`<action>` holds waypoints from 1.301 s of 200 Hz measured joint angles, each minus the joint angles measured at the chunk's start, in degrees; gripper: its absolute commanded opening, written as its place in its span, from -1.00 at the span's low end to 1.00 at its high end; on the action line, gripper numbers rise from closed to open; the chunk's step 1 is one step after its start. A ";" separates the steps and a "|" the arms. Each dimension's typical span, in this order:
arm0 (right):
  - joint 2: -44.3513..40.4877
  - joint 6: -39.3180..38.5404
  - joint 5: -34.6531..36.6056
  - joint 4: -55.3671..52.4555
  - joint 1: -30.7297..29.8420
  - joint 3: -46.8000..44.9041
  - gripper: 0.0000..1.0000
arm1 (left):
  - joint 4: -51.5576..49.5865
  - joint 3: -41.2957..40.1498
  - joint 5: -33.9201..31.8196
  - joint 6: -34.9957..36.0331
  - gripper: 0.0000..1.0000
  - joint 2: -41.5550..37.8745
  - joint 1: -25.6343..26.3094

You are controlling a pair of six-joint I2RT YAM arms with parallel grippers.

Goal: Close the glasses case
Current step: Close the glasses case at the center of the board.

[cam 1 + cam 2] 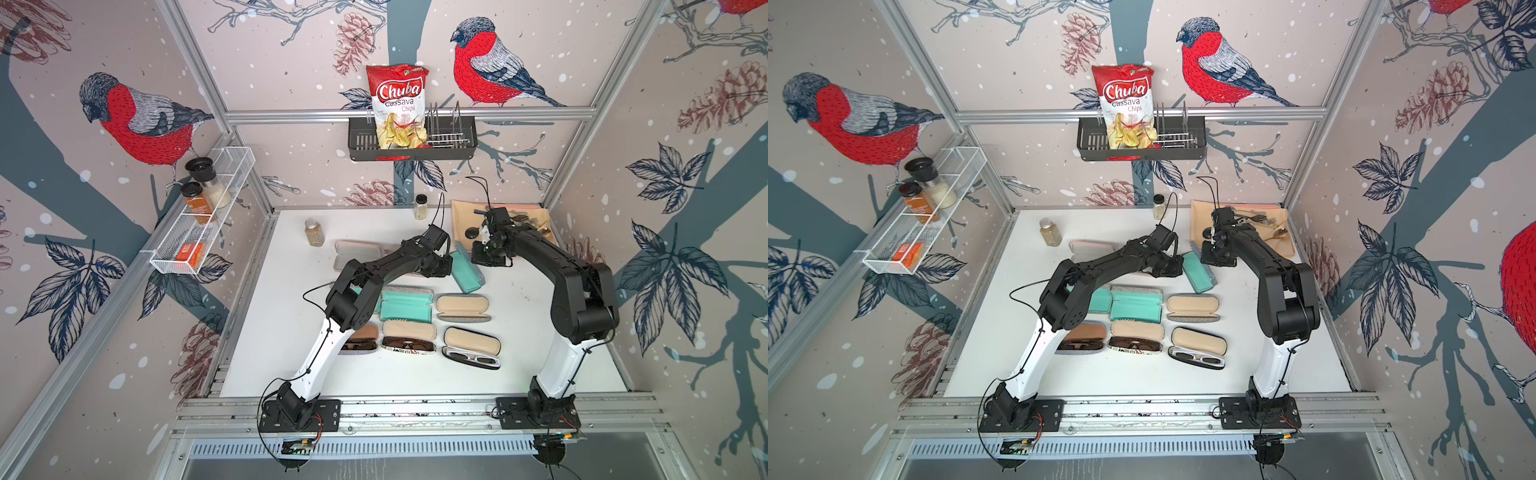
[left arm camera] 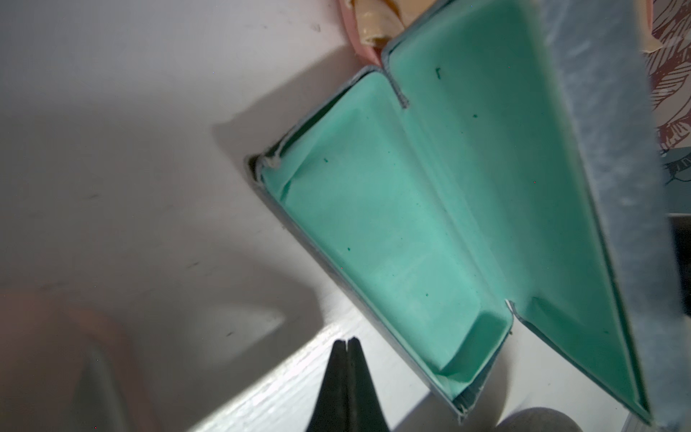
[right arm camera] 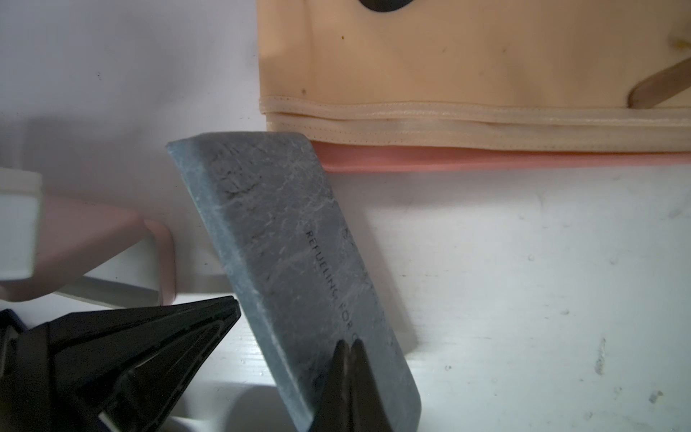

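The glasses case (image 1: 468, 270) sits toward the back right of the tabletop (image 1: 266, 340), right in the gap between the two arms. One short end is up against the beige mat (image 3: 448, 56). It's half open: the base lies flat and the grey lid (image 3: 299, 254) is tilted up, so the two halves make a V. You can see the mint lining (image 2: 392, 232) clearly in the left wrist view.

The left tool (image 2: 347, 342) has its tips pinched tight against each other. It's just beside the base, on the side away from the lid, and I can't tell if it's actually touching.

The right tool (image 3: 349, 346) is pinched together the same way. Its tips are right at the lid's outer face, near the printed lettering. It looks like contact, but I honestly can't say for sure.

A bunch of other cases (image 1: 463, 307) lie open in rows nearer the front, a few with sunglasses in them.
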State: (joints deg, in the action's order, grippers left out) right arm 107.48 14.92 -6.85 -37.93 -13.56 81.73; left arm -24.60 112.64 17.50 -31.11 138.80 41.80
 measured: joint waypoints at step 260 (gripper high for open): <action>2.05 0.00 0.46 1.05 -2.93 -0.66 -0.88 | -0.07 2.58 0.17 -1.49 -1.00 2.54 0.33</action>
State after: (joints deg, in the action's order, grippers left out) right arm 109.54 14.92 -6.39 -36.88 -16.49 81.08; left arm -24.67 115.22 17.67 -32.60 141.34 42.13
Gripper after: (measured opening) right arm 0.062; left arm 0.049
